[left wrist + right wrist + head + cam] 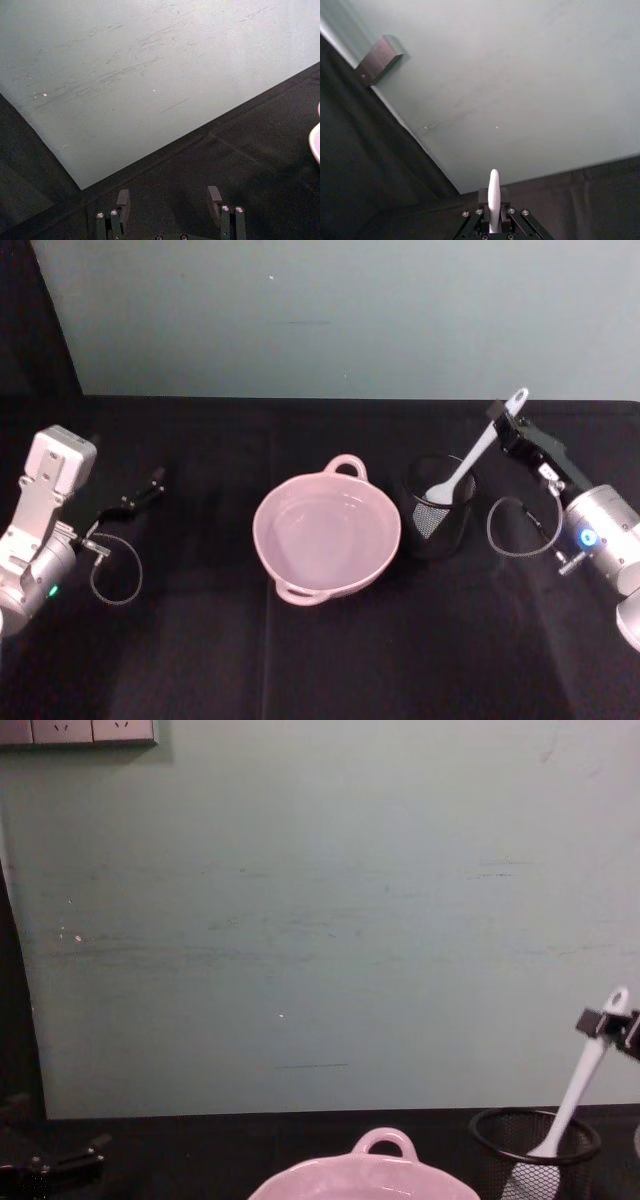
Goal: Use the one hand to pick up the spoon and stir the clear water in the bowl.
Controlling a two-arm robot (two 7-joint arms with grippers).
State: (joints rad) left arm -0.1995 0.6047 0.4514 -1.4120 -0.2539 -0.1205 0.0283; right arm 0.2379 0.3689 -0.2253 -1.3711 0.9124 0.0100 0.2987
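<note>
The pale pink bowl (pixel 264 536) sits mid-table with clear water in it; its loop handle (pixel 384 1141) faces the wall. Right of it stands a black mesh cup (pixel 438 530). The white spoon (pixel 476 456) leans out of the cup, head down inside and holed handle end up. My right gripper (pixel 502 428) is shut on the upper handle, above and right of the cup. From the right wrist, the spoon handle (pixel 493 196) sticks up between the shut fingers. In the chest view the spoon (pixel 583 1084) slants from the cup (pixel 534 1138) up to the right gripper (pixel 603 1023).
My left gripper (pixel 148 487) rests open over the black cloth at the far left, its fingers (pixel 123 202) spread with nothing between them. A pale green wall (pixel 320 920) backs the table. Bare black cloth (pixel 330 660) lies in front of the bowl.
</note>
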